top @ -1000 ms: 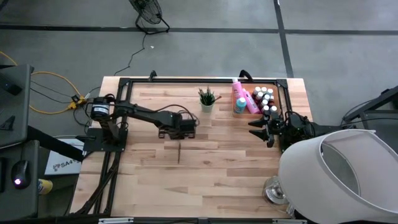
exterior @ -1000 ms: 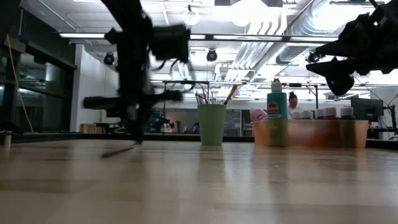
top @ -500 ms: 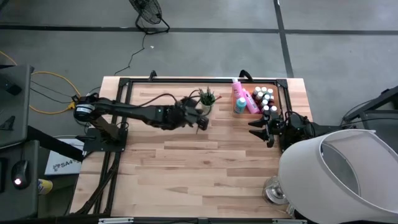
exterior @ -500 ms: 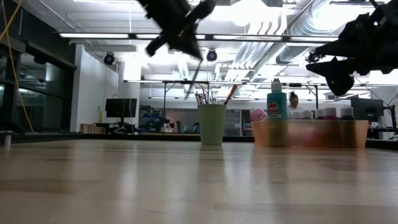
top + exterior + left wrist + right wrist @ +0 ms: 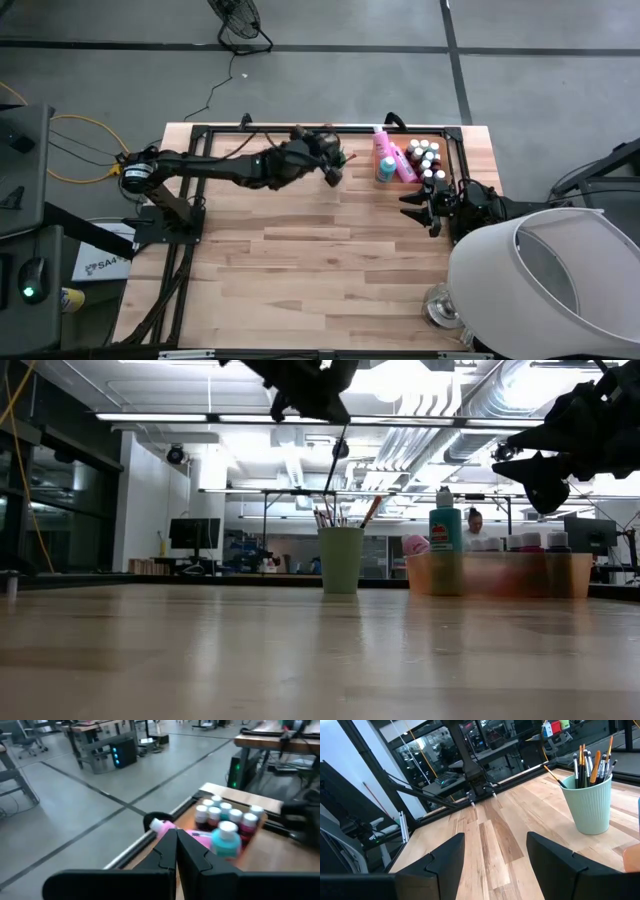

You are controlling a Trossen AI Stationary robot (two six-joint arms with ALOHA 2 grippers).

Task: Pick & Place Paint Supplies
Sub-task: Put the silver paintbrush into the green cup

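My left gripper (image 5: 318,395) is high above the table, shut on a thin dark brush (image 5: 335,455) that hangs over the light green cup (image 5: 341,560). The cup holds several brushes (image 5: 590,762) and stands on its base near the far edge. In the high view the left gripper (image 5: 332,172) covers the cup. To the cup's right, an orange tray (image 5: 520,575) holds small paint bottles (image 5: 425,155), pink bottles (image 5: 383,150) and a teal bottle (image 5: 445,530). My right gripper (image 5: 408,207) waits open at the table's right side. My left gripper pinches the brush at its upper end (image 5: 343,428) between the two shut fingers (image 5: 172,847). The brush hangs below them, slightly slanted and clear of the table. Its lower end (image 5: 327,488) is just above the brushes in the cup.
A black frame (image 5: 300,130) runs along the table's far edge behind cup and tray. A large white shade (image 5: 545,280) and a glass object (image 5: 440,305) stand at the near right corner. Bare wood (image 5: 300,270) fills the middle and near part.
My left gripper has risen from the table with the brush, gone toward the far edge and right until it is above the cup, and rolled about. The brush, which lay on the wood, now hangs below the fingers, clear of the table.
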